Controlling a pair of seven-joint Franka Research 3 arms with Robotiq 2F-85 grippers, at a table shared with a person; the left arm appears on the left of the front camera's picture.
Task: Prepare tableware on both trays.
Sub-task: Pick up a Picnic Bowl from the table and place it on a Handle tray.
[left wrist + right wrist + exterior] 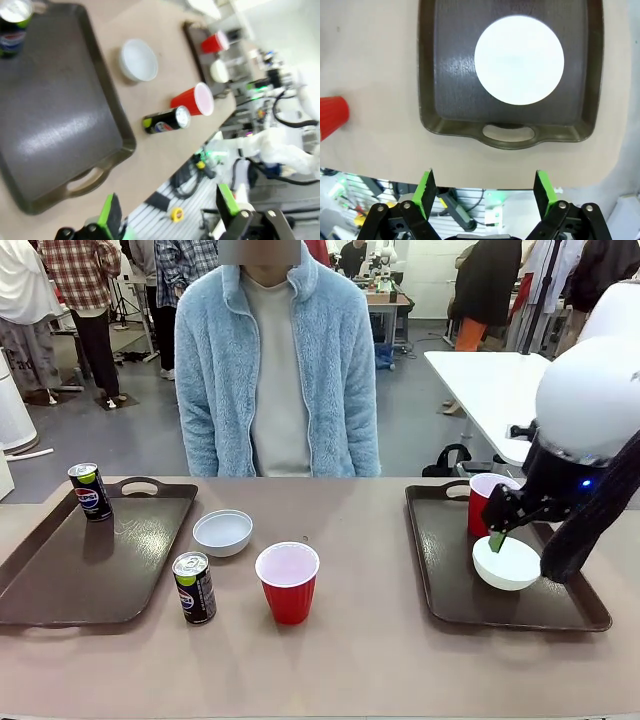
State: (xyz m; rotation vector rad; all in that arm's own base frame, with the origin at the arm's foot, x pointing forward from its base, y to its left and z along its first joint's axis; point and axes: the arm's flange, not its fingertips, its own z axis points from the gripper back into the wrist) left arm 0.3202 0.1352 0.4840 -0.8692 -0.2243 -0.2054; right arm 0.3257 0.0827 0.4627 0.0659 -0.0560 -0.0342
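So, you're roughly halfway: left tray [60,580] holds one can [90,491]; spare bowl [222,532], second can [194,587], spare cup [288,582] wait just beside it. The right tray [450,580], well apart, has cup [482,502] and bowl [506,562], apparently no can. Your left gripper [167,210] and right gripper [485,192]: jaws apart, empty.

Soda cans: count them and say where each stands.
2. One soda can stands at the far corner of the left tray; the other stands on the table between that tray and a red cup.
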